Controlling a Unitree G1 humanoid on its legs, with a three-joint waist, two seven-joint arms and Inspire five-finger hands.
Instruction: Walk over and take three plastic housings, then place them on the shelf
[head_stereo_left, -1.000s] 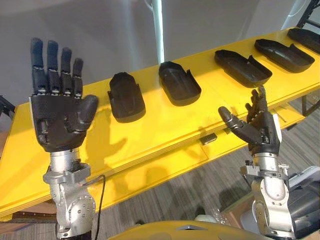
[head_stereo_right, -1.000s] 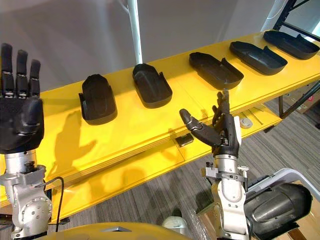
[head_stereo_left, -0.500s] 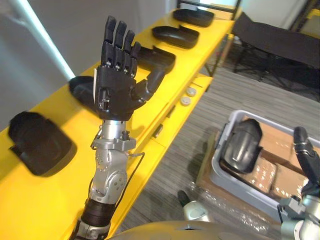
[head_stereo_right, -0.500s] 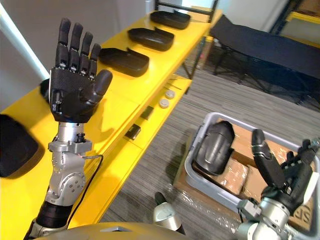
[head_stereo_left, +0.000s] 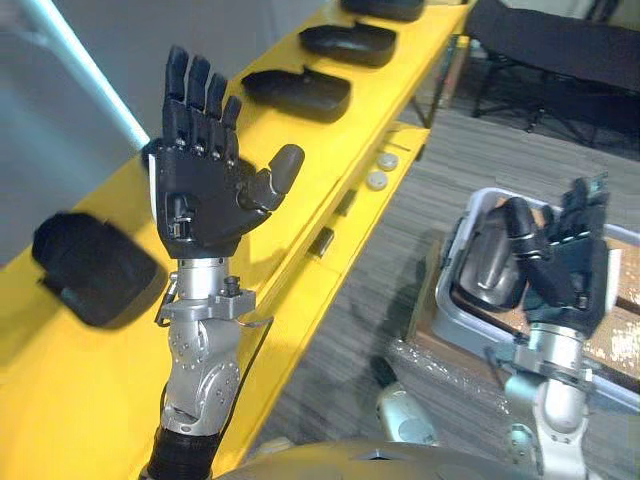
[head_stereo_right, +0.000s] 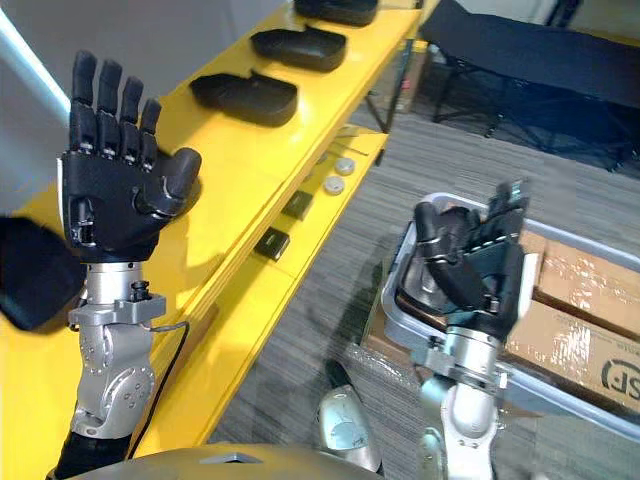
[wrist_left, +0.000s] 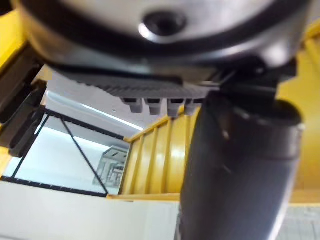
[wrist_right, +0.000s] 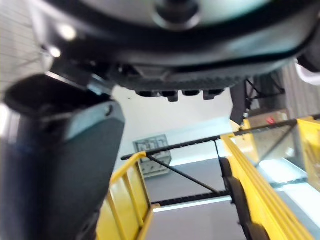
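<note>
Several black plastic housings lie in a row on the yellow shelf (head_stereo_left: 120, 400): one near me (head_stereo_left: 90, 268), and others further along (head_stereo_left: 300, 92) (head_stereo_left: 350, 42). Another housing (head_stereo_left: 487, 265) stands in a grey bin (head_stereo_left: 448, 300) on the floor to the right. My left hand (head_stereo_left: 205, 190) is raised in front of the shelf, palm toward me, fingers straight and open, holding nothing. My right hand (head_stereo_left: 565, 265) is held up in front of the bin, partly covering the housing inside, fingers upright and open, empty.
Cardboard boxes (head_stereo_right: 590, 320) fill the rest of the bin. Two small round discs (head_stereo_left: 378, 180) and small black blocks (head_stereo_left: 322, 242) sit on the shelf's lower ledge. A black folding cot (head_stereo_left: 560, 50) stands at the back right. Grey carpet lies between shelf and bin.
The camera swung from the shelf toward the bin. My right hand has moved sideways in front of the bin. My left hand stays raised and open.
</note>
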